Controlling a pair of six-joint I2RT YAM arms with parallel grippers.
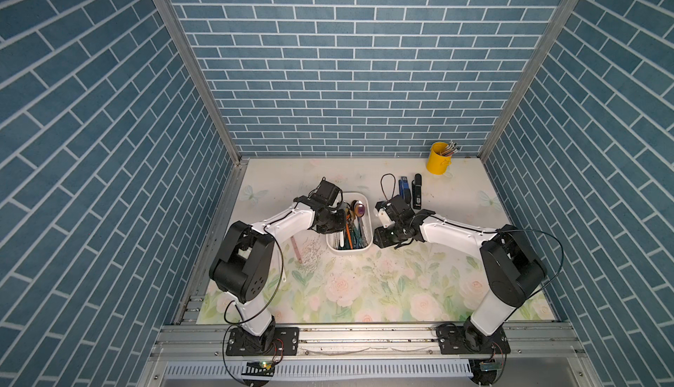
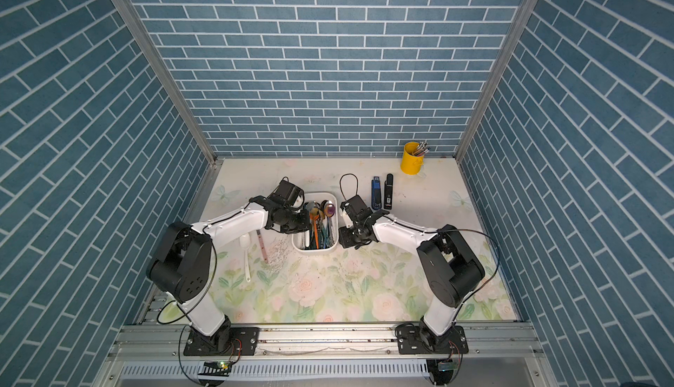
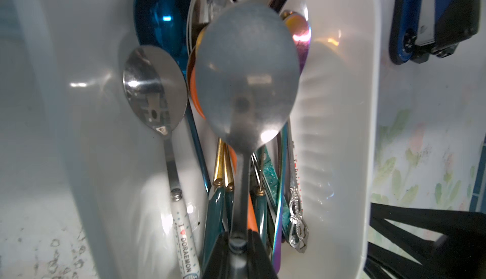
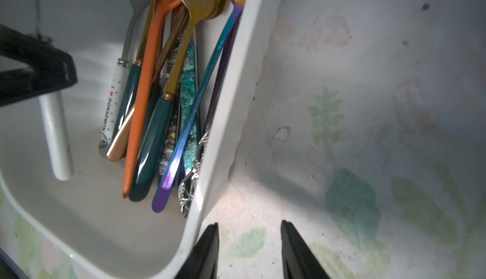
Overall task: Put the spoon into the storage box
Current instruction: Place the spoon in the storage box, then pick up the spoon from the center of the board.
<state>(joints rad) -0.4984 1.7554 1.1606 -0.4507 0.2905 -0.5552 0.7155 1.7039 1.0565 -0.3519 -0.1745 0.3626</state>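
Brushed grey steel, with an oval bowl and a thick white handle: that is the spoon [image 3: 247,80] I have in hand. The left claw [image 3: 238,239] is clenched on its handle. The bowl hangs above the shallow white plastic storage box [image 3: 349,112], over the cutlery lying inside. It looks lifted clear of the pile and is not yet laid down. The right claw [image 4: 249,235] is released, with nothing between its black fingers. It hovers over the floral-printed surface [image 4: 368,106], just beside the box's outer wall.

Hazards, in my judgement:

1. **Release from height.** The pile is hard and glossy: a polished silver spoon [image 3: 155,88], a blue mirror-finish spoon [image 3: 160,14] and teal-glazed handles [image 3: 217,206]. A smooth spoon dropped on these may skate, bounce or come to rest propped on the rim.
2. **Wall contact.** The box looks like thin, light plastic with rounded corners, standing on a slick sheet. A claw descending against a wall could shove or tilt it.
3. **Right claw proximity.** Any inward drift would nudge the box. I cannot tell whether it touches the wall now.
4. **Snagging.** Lowering too deep may catch the fingers among the crossed handles.
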